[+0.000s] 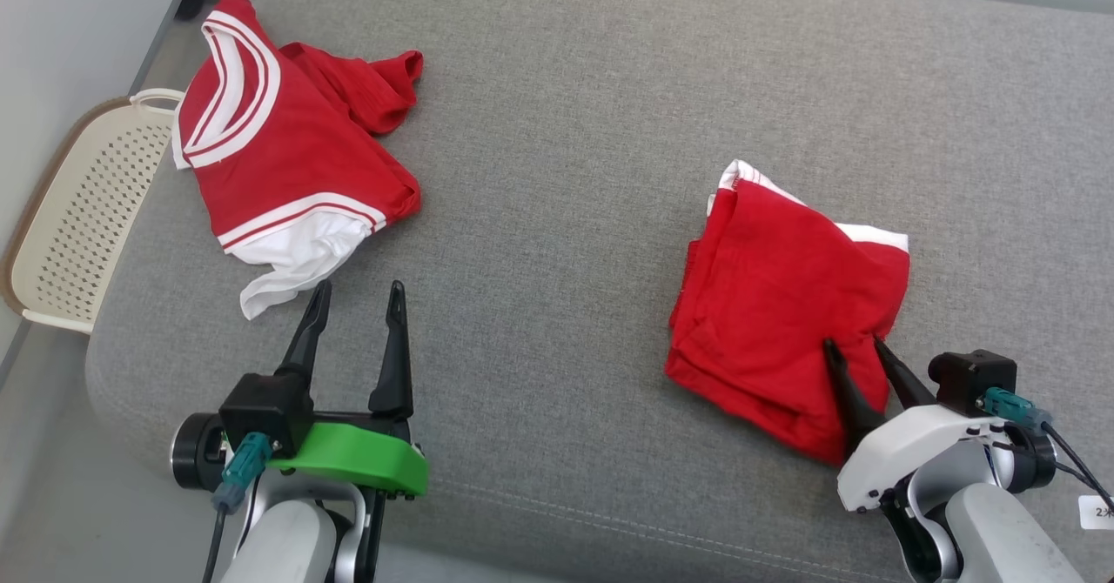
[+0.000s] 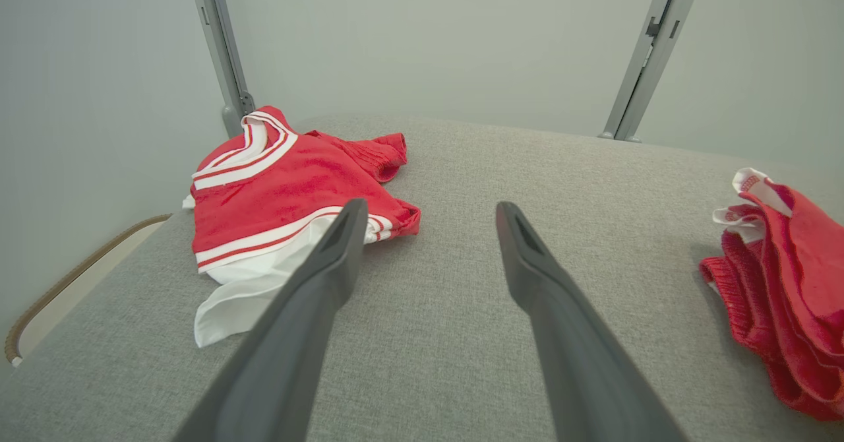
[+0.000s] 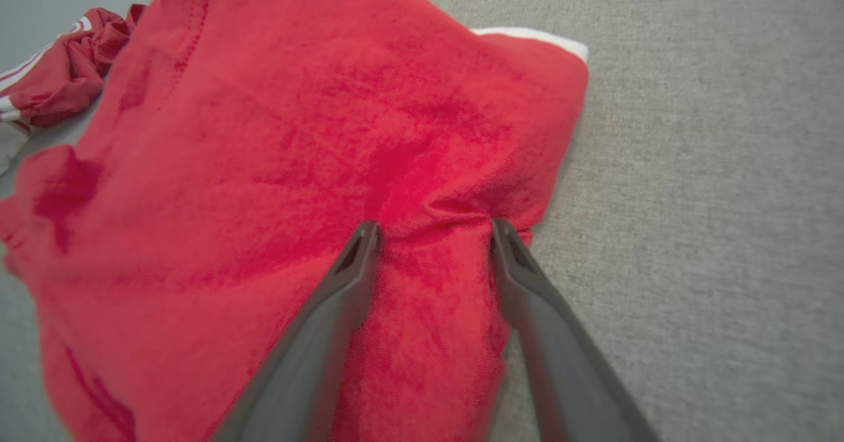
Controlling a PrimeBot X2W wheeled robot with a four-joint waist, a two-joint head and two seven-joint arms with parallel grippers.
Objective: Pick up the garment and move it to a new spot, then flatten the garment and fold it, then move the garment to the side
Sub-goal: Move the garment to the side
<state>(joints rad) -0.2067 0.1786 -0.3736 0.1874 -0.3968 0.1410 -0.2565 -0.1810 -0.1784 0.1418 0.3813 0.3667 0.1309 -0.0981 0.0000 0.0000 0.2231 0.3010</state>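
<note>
Folded garment [image 1: 775, 296] under splayed right hand [image 1: 854, 342]; crumpled shirt [image 1: 278, 157] near splayed left hand [image 1: 360, 287].

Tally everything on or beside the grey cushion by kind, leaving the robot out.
Red-and-white garments: 2 (crumpled garment, folded garment)
Perforated basket: 1
Total: 3

Left jaws stand wide apart, their dark fingers [image 1: 393, 352] pointing up the head view above a green wrist bracket [image 1: 357, 461] and pale forearm [image 1: 278, 539]; right jaws also parted, fingers [image 1: 846, 387] angled up-left from a white wrist [image 1: 914, 444].
</note>
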